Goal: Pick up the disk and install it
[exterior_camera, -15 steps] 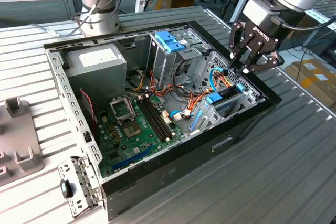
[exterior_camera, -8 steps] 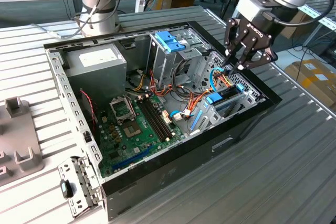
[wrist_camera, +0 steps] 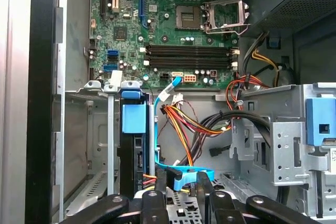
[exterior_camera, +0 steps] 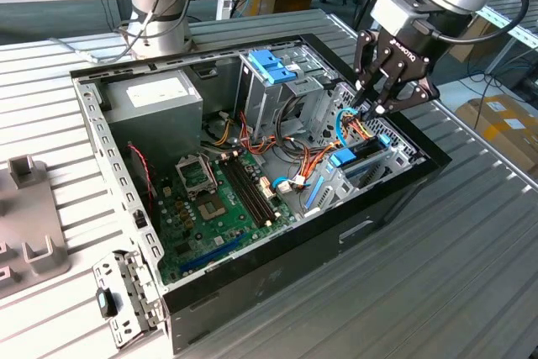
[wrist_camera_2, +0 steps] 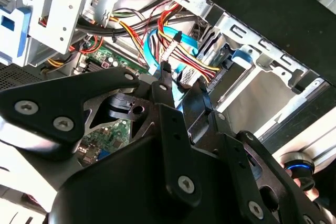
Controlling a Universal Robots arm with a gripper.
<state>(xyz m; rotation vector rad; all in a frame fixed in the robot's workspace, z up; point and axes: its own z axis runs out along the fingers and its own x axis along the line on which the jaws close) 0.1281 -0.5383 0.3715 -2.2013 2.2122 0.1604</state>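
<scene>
Hand: black robot hand (exterior_camera: 376, 102) hangs over the open black computer case (exterior_camera: 395, 195), fingers narrow, nothing visibly held.
Disk: dark flat drive with blue plastic rails (wrist_camera: 133, 129) stands on edge in its bay.
Risk: fingertips (wrist_camera_2: 166, 74) could snag the orange and yellow cable bundle (wrist_camera_2: 189, 59).
Views: first wrist view shows the green motherboard (wrist_camera: 173, 24) plainly.

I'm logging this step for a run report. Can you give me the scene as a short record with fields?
setting: open computer case lying on a slatted metal table
disk: standing on edge in a bay by the case wall, blue tab up
gripper: above the cables beside that bay, holding nothing
cables: blue ribbon and coloured wires near the fingertips
drive cage: metal, blue handle on top
motherboard: bare, socket empty
</scene>
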